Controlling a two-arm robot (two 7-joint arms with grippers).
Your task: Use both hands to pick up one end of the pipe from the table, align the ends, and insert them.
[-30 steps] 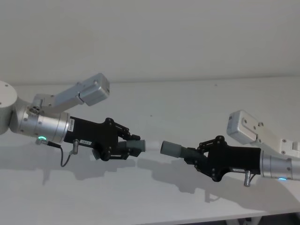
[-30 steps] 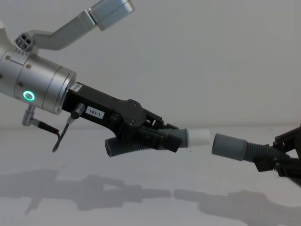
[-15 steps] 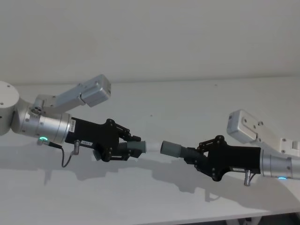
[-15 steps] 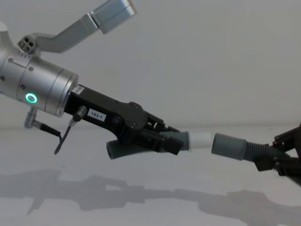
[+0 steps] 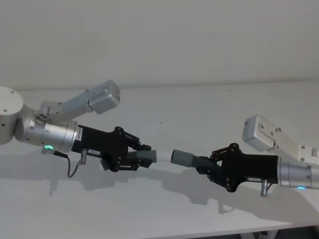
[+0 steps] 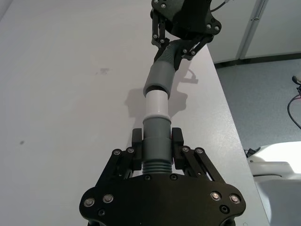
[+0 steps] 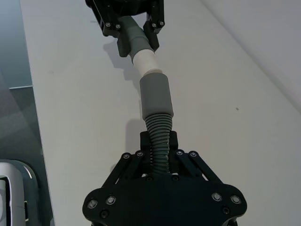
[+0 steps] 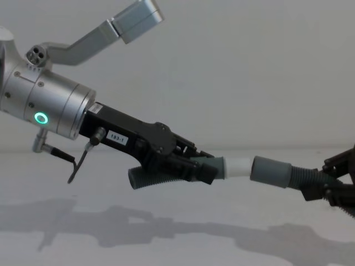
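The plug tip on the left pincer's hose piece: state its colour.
White; the plug tip shows best in the left wrist view.

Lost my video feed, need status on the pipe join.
Left tool shut on plug piece, right tool shut on socket piece. White tip at cuff mouth, lined up. Nothing in the way.

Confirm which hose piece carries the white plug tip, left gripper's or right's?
The left gripper holds the piece with the white tip. The right gripper's piece ends in a wider smooth grey cuff instead.
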